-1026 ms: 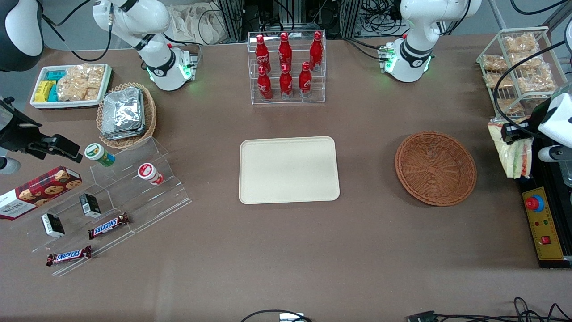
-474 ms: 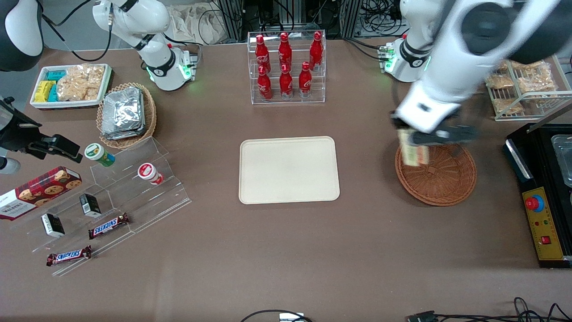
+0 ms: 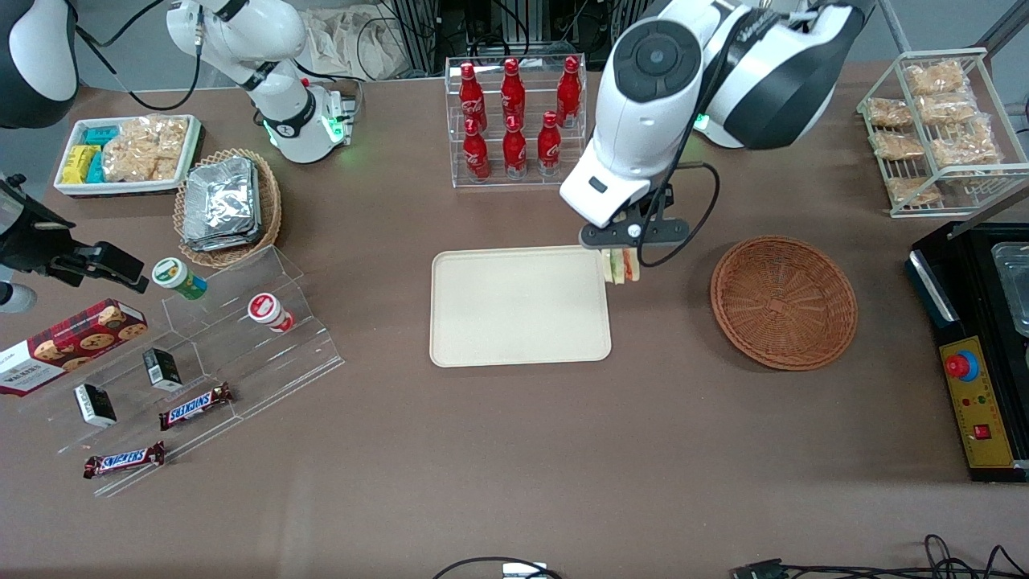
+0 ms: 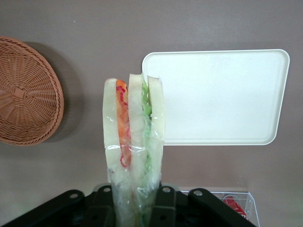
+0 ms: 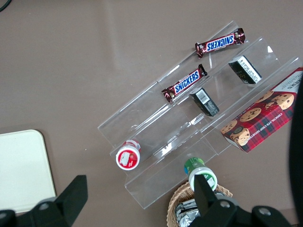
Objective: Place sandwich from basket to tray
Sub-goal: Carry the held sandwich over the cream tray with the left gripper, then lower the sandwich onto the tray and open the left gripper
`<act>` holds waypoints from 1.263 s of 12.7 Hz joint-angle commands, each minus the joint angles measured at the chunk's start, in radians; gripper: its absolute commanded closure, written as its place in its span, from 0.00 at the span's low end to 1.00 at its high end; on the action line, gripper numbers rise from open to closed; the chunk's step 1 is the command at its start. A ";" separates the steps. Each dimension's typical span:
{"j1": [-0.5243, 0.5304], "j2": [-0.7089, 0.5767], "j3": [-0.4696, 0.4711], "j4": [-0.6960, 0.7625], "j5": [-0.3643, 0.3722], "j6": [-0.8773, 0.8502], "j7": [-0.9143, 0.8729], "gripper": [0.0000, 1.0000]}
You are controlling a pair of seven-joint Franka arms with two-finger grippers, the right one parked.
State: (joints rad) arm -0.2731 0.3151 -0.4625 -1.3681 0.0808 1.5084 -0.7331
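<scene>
At the centre of the front view, the tray (image 3: 519,305) was seen lying flat and bare on the brown table (image 3: 514,450). Just past the tray's upper right corner in that view, the gripper (image 3: 621,259) was held above the table, with the sandwich (image 3: 621,265) pinched between its fingers and hanging downward from them. The sandwich was thus found clear of the basket (image 3: 784,301), which lay empty right of centre, well apart from the tray. From the wrist camera, the sandwich (image 4: 135,151) was shown clamped at one narrow end only, its bread and its orange and green layers standing out free inside clear wrap, with the tray (image 4: 218,97) and the basket (image 4: 28,92) seen beneath it. Several risks were judged from this. Because the grip was taken on a slippery film at one end, the wedge could be let slide or swing if the arm were moved briskly. Because the sandwich was held at the tray's edge and not yet over its middle, an early release could leave it on the rim or on the table. A soft filling could also be crushed by too firm a squeeze, and a release from height could let the wedge topple or roll off the low rim.
</scene>
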 commanded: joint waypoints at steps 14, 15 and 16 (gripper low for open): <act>-0.003 0.228 0.045 -0.566 0.085 0.899 0.000 0.75; -0.003 0.239 0.059 -0.575 0.085 0.918 -0.002 0.75; -0.003 0.246 0.065 -0.574 0.085 0.920 -0.003 0.70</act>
State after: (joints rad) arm -0.2798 0.5656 -0.4050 -1.9222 0.1540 2.4015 -0.7321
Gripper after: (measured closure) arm 0.744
